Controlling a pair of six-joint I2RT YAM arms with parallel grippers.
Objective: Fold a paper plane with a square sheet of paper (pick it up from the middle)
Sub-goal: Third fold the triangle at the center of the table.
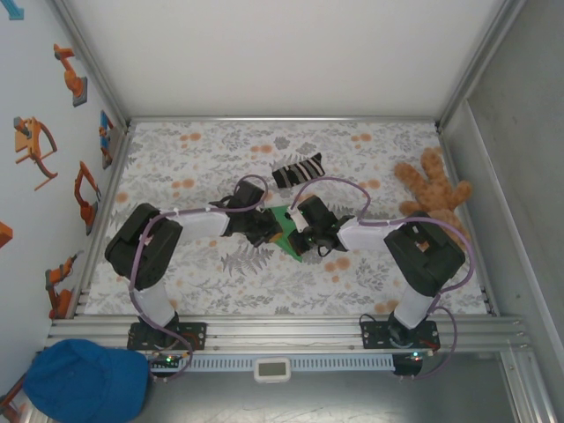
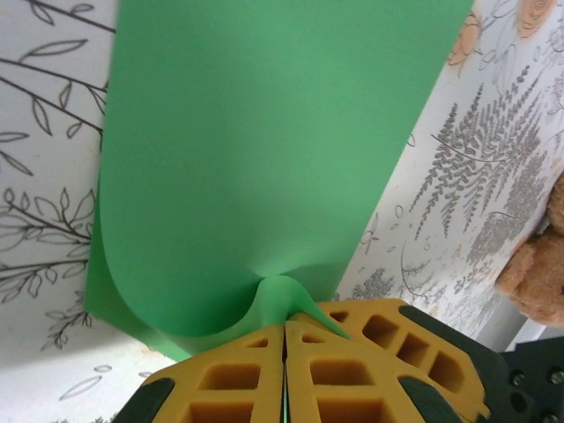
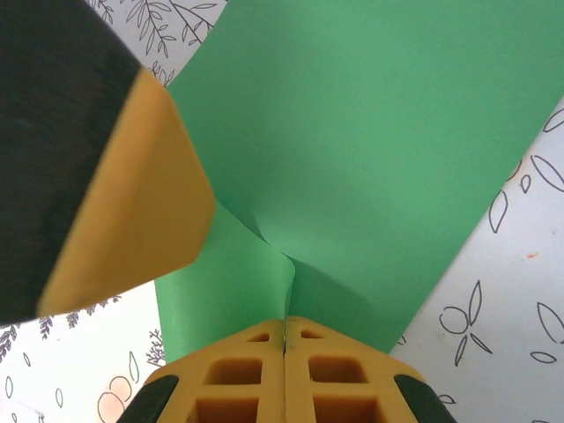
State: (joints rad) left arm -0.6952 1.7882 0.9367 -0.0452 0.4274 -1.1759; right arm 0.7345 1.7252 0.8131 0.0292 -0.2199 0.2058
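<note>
Thrice inspected the work area, once per view, starting with the floral surface (image 1: pixel 220 286). Located the square sheet of paper (image 1: pixel 292 243) at mid-surface, between the two wrists, well apart from the striped sock (image 1: pixel 298 169) behind and the teddy bear (image 1: pixel 432 189) at the right edge. Noted a triangular green outline from above, partly hidden by both wrists. Rated the task as early-stage: found broad, smooth green faces in both wrist views, with one soft curl along the left margin in the left wrist view and no sharp nose point or centre crease of a paper plane. Judged the pick-up from the middle as done and nearly all folding as outstanding. Could not confirm full clearance of the sheet above the surface. Found the left end effector (image 2: pixel 284 337) fully closed, pinching a puckered ridge of the sheet. Found the right end effector (image 3: pixel 284 328) likewise closed, clamping a second gathered ridge, with a yellow-and-black finger (image 3: pixel 115 185) of the left end effector just beside it.
</note>
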